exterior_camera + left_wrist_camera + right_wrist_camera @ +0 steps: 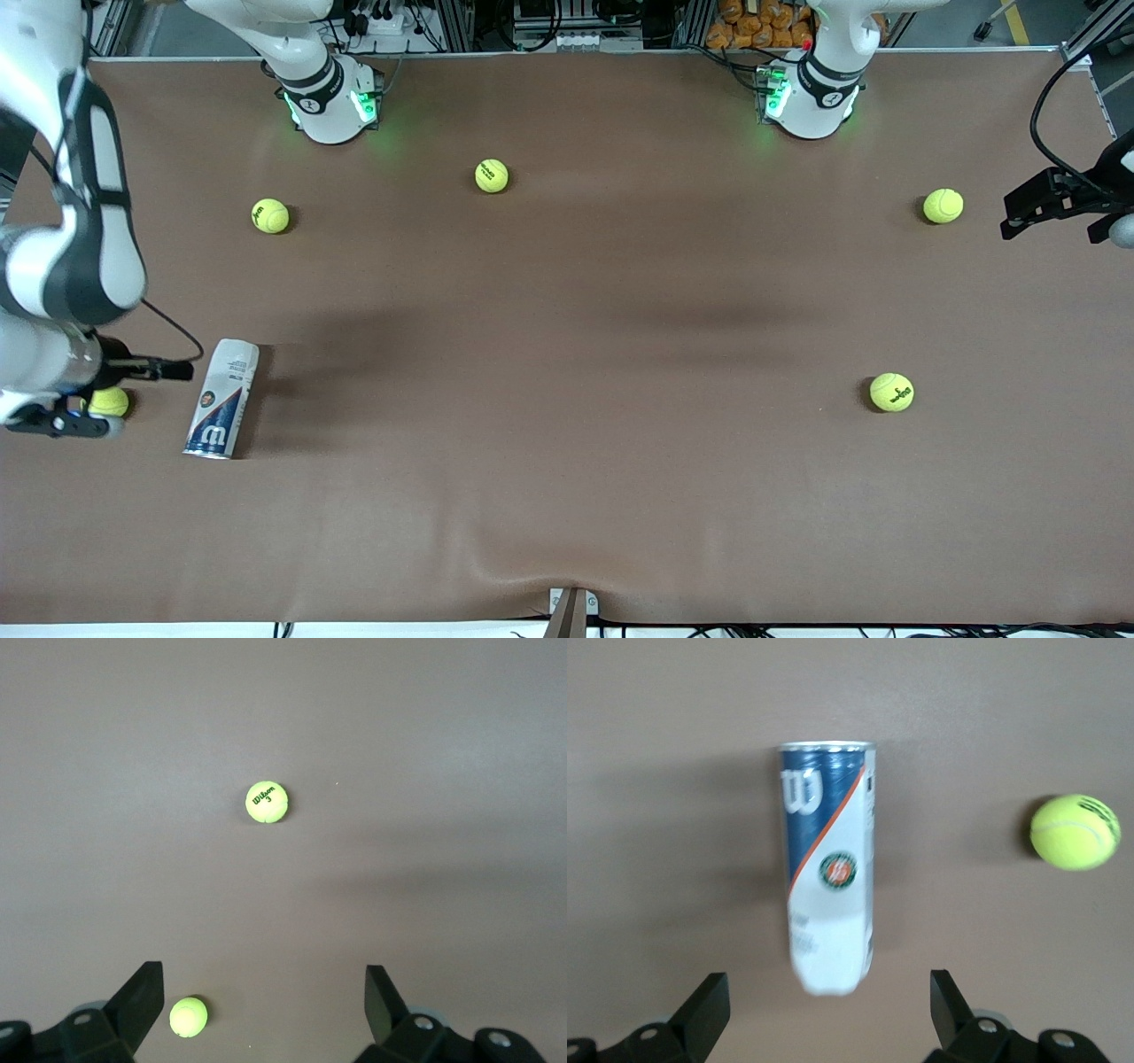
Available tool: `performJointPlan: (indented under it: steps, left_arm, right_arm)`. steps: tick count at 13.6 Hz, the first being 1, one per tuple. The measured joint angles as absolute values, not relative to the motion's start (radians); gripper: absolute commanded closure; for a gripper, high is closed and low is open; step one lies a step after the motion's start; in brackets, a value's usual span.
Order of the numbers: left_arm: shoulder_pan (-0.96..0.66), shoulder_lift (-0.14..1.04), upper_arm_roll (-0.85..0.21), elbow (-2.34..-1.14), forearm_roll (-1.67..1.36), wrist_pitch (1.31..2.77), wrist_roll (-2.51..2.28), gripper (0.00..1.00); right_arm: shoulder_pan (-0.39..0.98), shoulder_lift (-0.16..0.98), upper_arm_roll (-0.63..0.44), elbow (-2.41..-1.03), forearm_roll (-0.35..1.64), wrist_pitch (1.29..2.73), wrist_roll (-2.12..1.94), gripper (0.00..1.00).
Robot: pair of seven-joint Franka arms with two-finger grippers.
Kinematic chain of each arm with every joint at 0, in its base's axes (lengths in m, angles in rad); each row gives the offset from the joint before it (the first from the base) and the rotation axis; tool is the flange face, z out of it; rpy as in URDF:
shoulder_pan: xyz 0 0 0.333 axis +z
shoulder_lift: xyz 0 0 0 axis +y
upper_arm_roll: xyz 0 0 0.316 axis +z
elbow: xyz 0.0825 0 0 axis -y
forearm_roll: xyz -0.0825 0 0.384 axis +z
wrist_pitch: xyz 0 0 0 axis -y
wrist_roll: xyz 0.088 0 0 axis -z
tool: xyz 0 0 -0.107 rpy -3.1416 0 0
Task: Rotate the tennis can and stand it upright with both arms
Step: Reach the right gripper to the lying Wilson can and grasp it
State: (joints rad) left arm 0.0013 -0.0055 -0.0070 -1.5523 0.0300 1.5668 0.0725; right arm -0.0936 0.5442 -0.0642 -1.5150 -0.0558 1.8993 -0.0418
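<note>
The tennis can (221, 399) lies on its side on the brown table toward the right arm's end. Its navy "W" end points toward the front camera and its white end points away. My right gripper (142, 397) hangs open and empty in the air beside the can. In the right wrist view the can (828, 877) lies lengthwise with its white end between the spread fingers of the right gripper (828, 981). My left gripper (1019, 213) is up high over the left arm's end of the table. It is open and empty in the left wrist view (263, 974).
Several tennis balls lie about. One (108, 401) sits beside the can, partly hidden by the right hand, and shows in the right wrist view (1075, 831). Others are at the back (270, 215) (492, 175) and toward the left arm's end (943, 206) (891, 392).
</note>
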Motion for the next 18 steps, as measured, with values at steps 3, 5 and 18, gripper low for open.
performJointPlan:
  steps: [3, 5, 18]
  left_arm:
    - [0.002, -0.003, -0.007, -1.552, 0.030, 1.567, 0.073, 0.00]
    - [0.002, -0.003, -0.007, -1.552, 0.029, 1.567, 0.073, 0.00]
    - [0.013, -0.001, 0.001, -1.552, 0.029, 1.558, 0.073, 0.00]
  right_arm:
    - [-0.121, 0.654, -0.064, -1.513, -0.043, 2.004, -0.058, 0.00]
    - [-0.123, 0.699, -0.064, -1.513, -0.005, 2.061, -0.085, 0.00]
    - [-0.155, 0.779, -0.063, -1.503, 0.105, 2.071, -0.298, 0.42]
